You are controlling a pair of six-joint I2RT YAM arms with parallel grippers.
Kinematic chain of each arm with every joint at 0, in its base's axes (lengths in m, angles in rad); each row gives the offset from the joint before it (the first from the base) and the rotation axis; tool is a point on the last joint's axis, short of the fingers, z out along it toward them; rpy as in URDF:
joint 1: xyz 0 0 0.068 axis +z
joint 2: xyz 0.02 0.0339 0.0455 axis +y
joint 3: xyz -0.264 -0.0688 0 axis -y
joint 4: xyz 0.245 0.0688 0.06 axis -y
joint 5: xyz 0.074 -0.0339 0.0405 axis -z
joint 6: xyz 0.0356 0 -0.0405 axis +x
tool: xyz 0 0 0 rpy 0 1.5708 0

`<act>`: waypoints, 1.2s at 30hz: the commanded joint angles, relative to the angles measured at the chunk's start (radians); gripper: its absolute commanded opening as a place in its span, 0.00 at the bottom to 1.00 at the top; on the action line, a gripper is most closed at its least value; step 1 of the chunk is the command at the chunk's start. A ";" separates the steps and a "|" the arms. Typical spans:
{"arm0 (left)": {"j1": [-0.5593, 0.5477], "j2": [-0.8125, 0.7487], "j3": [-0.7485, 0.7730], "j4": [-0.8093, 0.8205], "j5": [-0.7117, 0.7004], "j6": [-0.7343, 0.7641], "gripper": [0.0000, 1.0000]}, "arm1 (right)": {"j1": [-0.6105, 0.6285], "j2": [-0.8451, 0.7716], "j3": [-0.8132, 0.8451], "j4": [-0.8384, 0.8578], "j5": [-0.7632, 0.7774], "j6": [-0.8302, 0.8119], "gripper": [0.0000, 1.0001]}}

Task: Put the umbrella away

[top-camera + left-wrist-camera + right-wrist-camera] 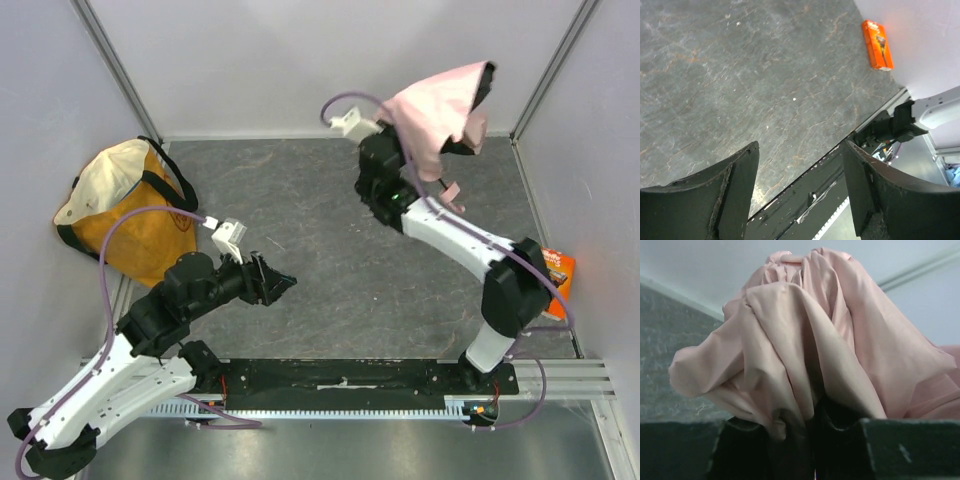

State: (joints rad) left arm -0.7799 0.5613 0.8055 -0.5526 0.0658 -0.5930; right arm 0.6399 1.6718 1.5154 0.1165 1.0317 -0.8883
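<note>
Right gripper (811, 442) grips umbrella (440, 105) (seemingly over table's (320, 200) far edge).

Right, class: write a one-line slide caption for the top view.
Right gripper holds the pink umbrella at the back; left gripper open and empty; tote bag far left.

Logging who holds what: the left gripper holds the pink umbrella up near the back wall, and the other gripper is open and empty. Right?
Not quite. The right gripper holds the umbrella near the back wall; the left gripper is the open, empty one. The top view shows it.
</note>
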 commanded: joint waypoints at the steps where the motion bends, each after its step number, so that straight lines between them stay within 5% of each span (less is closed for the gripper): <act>1: 0.007 -0.024 -0.071 0.086 -0.060 -0.042 0.73 | 0.116 0.089 -0.263 0.702 0.088 -0.439 0.00; 9: 0.007 -0.198 -0.236 0.083 -0.118 -0.111 0.73 | 0.352 0.212 -0.532 0.568 0.154 -0.068 0.00; 14: 0.007 -0.284 -0.275 0.042 -0.138 -0.149 0.72 | 0.446 0.197 -0.555 0.124 0.036 0.335 0.00; 17: 0.005 -0.328 -0.307 0.014 -0.152 -0.197 0.71 | 0.452 0.198 -0.528 -0.153 -0.204 0.498 0.00; 26: 0.005 -0.459 -0.330 -0.076 -0.236 -0.277 0.70 | 0.458 0.259 -0.439 -0.388 -0.678 0.585 0.00; 33: 0.007 -0.232 -0.322 -0.096 -0.225 -0.366 0.70 | 0.414 0.393 -0.308 -0.554 -1.111 0.554 0.00; 36: 0.005 -0.193 -0.338 -0.099 -0.268 -0.438 0.57 | 0.397 0.443 -0.276 -0.606 -1.186 0.552 0.00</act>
State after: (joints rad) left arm -0.7799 0.3302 0.4698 -0.6418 -0.1387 -0.9077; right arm 1.0489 1.9686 1.2602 -0.2878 0.2543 -0.3939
